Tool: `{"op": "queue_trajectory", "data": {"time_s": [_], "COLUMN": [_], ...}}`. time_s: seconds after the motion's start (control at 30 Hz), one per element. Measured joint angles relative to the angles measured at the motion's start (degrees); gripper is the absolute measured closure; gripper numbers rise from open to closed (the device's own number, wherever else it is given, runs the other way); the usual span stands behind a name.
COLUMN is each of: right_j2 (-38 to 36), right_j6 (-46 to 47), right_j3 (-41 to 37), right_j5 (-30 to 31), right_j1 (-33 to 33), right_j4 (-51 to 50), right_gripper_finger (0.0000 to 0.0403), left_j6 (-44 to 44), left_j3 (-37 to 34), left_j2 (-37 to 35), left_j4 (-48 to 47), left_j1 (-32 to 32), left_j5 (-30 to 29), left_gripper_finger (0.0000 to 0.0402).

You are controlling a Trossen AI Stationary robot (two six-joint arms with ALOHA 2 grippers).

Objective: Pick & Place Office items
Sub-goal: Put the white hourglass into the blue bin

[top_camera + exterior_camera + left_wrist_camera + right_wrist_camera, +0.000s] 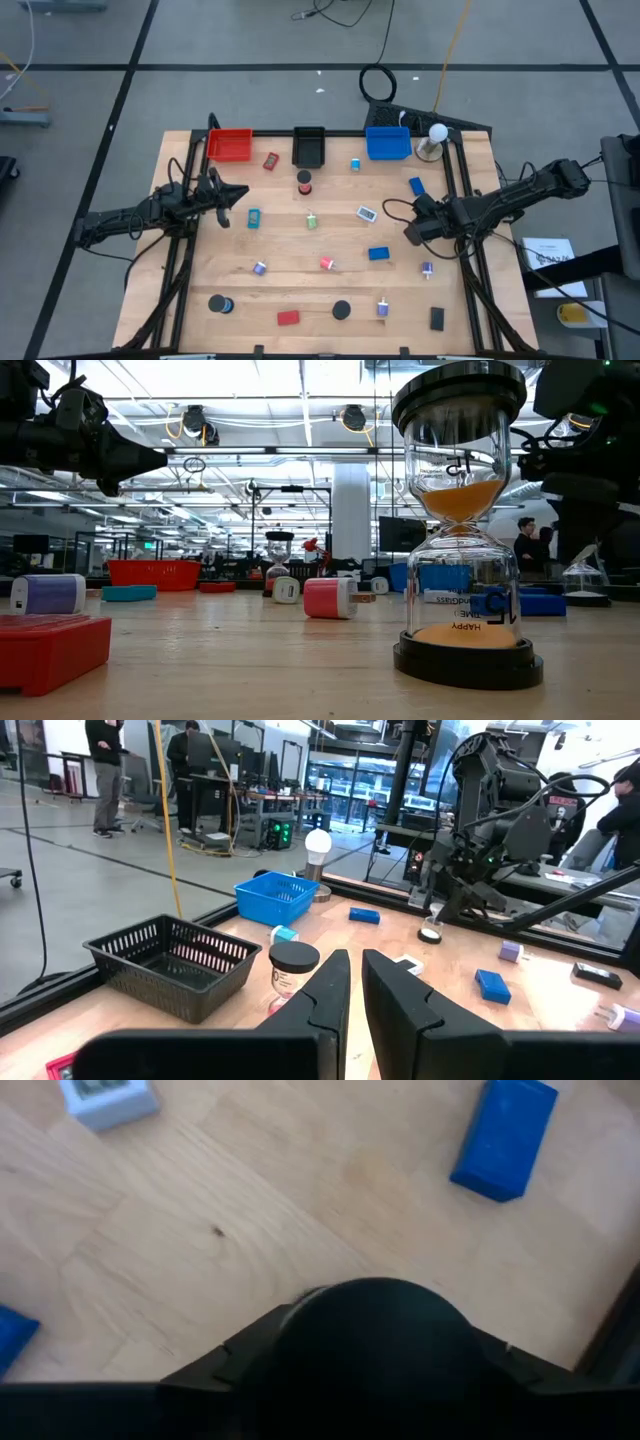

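a big sand timer [462, 525] stands close up on the wooden table [250, 660], with orange sand at the top and bottom. a flat red block [50, 650] lies at the left edge. behind it is a small purple and white thing [48, 594]. a little red and white block [330, 599] sits in the middle. a red tray [154, 573] is far back.

A wooden table [200, 270] carries scattered office items [378, 254] and three trays [309, 146].
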Motion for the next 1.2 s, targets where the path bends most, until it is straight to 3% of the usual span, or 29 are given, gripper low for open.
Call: {"op": "queue_trajectory", "data": {"time_s": [0.2, 0.43, 0.53, 0.63, 0.77, 0.9, 1.03, 1.2], "right_j2": [0.04, 0.00, 0.06, 0.92, 4.08, 11.04, 19.19, 26.89], "right_j6": [-1.19, -7.51, -15.77, -27.86, -41.98, -48.86, -52.96, -56.08], "right_j3": [1.23, 12.42, 17.83, 21.79, 24.12, 26.40, 28.92, 31.08], "right_j5": [-1.69, 2.89, 4.31, 3.80, -5.16, -14.67, -16.67, -16.78], "right_j1": [-0.01, -2.97, -10.34, -21.87, -39.57, -54.14, -62.21, -66.24], "right_j4": [-0.23, -3.03, -1.55, 5.27, 16.93, 24.12, 26.05, 26.49], "right_gripper_finger": [0.0218, 0.0218, 0.0218, 0.0218, 0.0218, 0.0218, 0.0218, 0.0218], "left_j6": [0.00, 0.04, 0.02, 0.02, 0.04, 0.06, 0.00, 0.00], "left_j3": [-0.01, -0.01, 0.01, 0.00, -0.01, -0.01, 0.00, -0.01], "left_j2": [0.01, 0.01, 0.00, 0.01, -0.01, 0.01, 0.00, -0.02], "left_j4": [0.01, -0.01, -0.01, 0.00, 0.01, -0.01, -0.01, -0.01], "left_j1": [-0.01, 0.00, -0.01, 0.00, -0.01, -0.01, -0.01, 0.01], "left_j5": [0.00, 0.00, 0.00, 0.00, 0.00, 0.00, 0.00, 0.00], "left_gripper_finger": [0.0362, 0.0362, 0.0362, 0.0362, 0.0362, 0.0362, 0.0362, 0.0362]}}
